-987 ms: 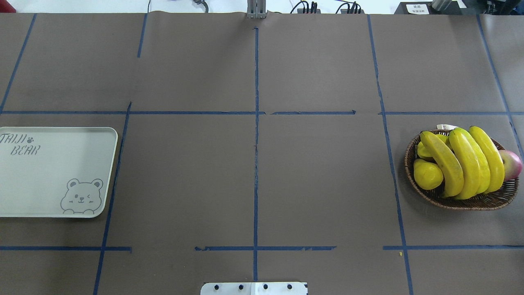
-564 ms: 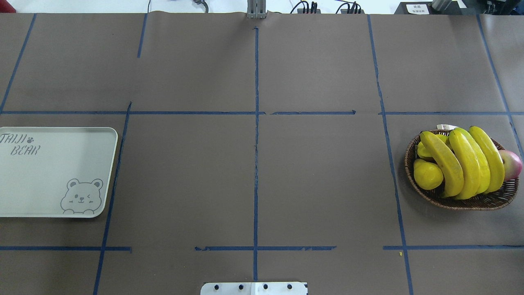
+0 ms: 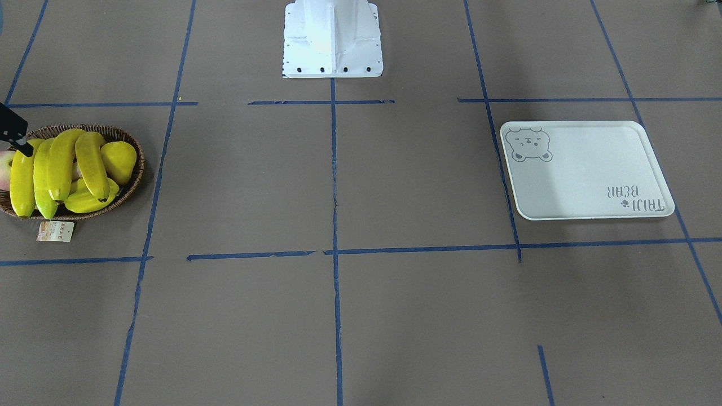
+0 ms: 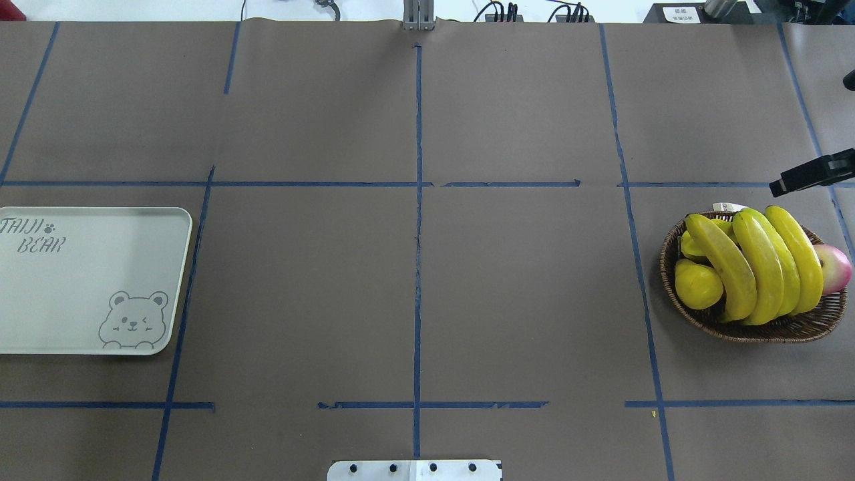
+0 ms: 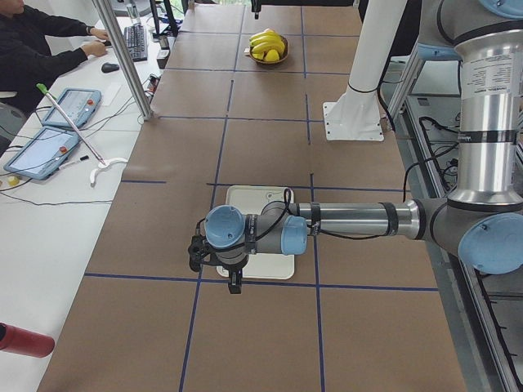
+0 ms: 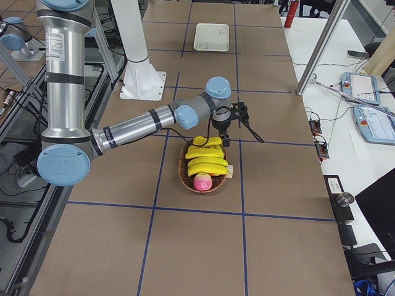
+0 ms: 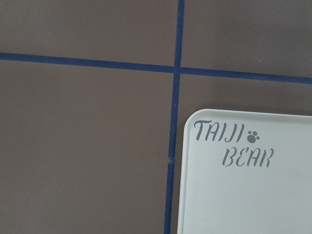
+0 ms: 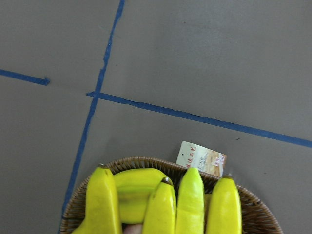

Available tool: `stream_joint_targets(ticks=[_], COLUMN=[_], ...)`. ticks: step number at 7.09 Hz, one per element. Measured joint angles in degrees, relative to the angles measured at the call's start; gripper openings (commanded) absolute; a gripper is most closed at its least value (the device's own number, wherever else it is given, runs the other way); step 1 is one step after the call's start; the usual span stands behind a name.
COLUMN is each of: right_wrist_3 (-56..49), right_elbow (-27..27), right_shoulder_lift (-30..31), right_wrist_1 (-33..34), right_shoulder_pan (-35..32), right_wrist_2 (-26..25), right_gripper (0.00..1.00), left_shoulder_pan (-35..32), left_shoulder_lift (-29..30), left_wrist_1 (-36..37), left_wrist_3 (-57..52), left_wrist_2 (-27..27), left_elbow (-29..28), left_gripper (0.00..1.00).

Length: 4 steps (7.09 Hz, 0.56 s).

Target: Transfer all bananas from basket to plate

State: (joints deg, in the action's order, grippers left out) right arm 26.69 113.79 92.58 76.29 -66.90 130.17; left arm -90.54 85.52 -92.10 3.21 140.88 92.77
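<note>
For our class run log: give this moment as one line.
stage: pre-grasp; bananas: all in basket; plate: no bananas; right gripper: above basket edge; left gripper: near plate edge

Bananas heaped in the basket, plate across the table.
Smooth yellow bananas lie side by side, curving over the dark woven wicker basket at the robot's right; the pale bear-printed rectangular plate lies flat, well apart at its left.
</note>
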Motion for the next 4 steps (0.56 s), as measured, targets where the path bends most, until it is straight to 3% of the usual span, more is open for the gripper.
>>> stream_joint_targets(ticks=[4], right_wrist_3=[4.71], right_elbow=[0.21], right_shoulder_lift=[0.59], right_wrist_1=[-4.90], right_shoulder_pan=[8.37], right_wrist_2=[-1.65], right_gripper=[0.97], left_shoulder_pan=[-0.03], left_shoulder_lift=[0.00], left_wrist_1=[-0.01], left_wrist_3=[0.24], left_wrist_2=[0.03], left_elbow=[0.55], left_gripper=[1.00])
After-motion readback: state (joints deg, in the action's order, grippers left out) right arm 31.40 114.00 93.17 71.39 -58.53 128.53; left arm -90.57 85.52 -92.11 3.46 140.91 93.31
